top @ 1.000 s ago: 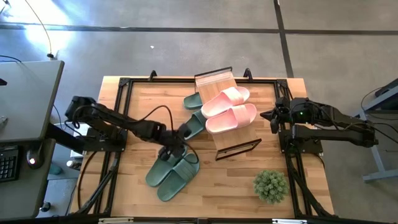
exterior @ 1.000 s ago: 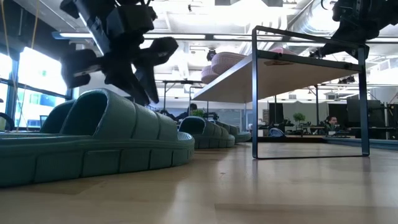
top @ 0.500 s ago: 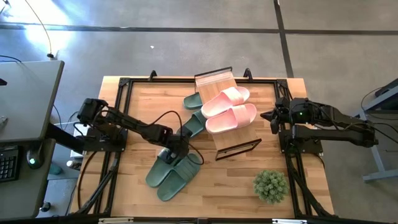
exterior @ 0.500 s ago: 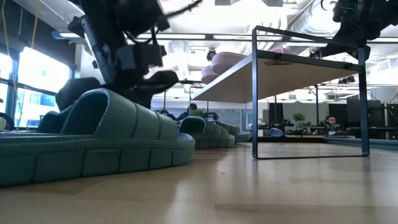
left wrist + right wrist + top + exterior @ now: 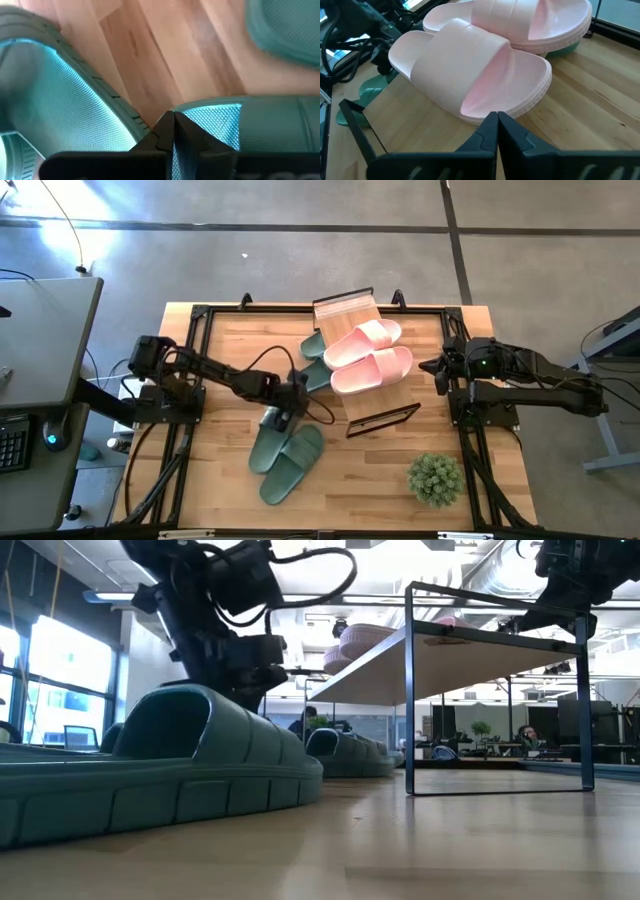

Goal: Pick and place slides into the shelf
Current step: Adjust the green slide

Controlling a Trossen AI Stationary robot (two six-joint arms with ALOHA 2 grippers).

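At table's left, left gripper (image 5: 281,418) stretched low, closed empty at green slide (image 5: 267,448) beside its mate. Mid-table, pink slides (image 5: 370,356) atop shelf (image 5: 352,308). At right edge, right gripper (image 5: 437,367) idle, clenched empty.

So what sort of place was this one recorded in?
Probably a robotics lab in an open-plan office: the wooden table stands on a bare concrete floor, with exposed ceiling ducts and desks with monitors behind.

text: none legible | labels: none | brands: none | numbers: none | signs: none
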